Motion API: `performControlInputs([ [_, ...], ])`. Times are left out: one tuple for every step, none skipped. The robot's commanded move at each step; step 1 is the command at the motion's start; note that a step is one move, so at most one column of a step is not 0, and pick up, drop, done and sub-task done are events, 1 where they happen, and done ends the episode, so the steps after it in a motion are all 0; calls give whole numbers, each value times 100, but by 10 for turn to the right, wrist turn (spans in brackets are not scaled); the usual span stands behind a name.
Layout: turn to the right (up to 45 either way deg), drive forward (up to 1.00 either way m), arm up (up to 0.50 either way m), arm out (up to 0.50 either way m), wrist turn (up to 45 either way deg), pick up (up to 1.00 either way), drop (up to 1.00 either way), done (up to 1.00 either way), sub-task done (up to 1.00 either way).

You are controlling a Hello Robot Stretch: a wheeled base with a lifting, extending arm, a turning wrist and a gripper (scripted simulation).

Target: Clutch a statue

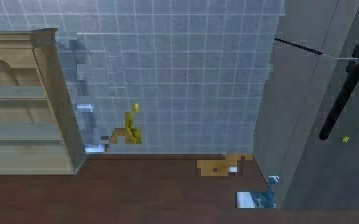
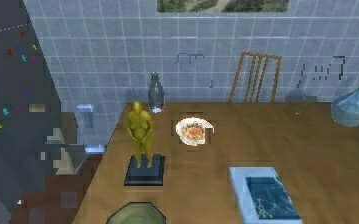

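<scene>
one golden statue (image 2: 139,132) stands upright on a wooden table (image 2: 287,140) near a plate (image 2: 194,131) — claw's state: cannot tell.

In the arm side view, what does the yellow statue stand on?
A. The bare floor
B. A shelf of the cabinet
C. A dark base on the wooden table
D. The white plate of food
C: the yellow statue stands upright on a dark base that rests on the wooden table. The plate lies apart from it, toward the arm side view's right.
</scene>
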Motion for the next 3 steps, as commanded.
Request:
performControlInputs([
  [0, 0, 50, 0, 0, 0, 0, 0, 0],
  [0, 0, 36, 0, 0, 0, 0, 0, 0],
  [0, 0, 0, 22, 0, 0, 0, 0, 0],
])
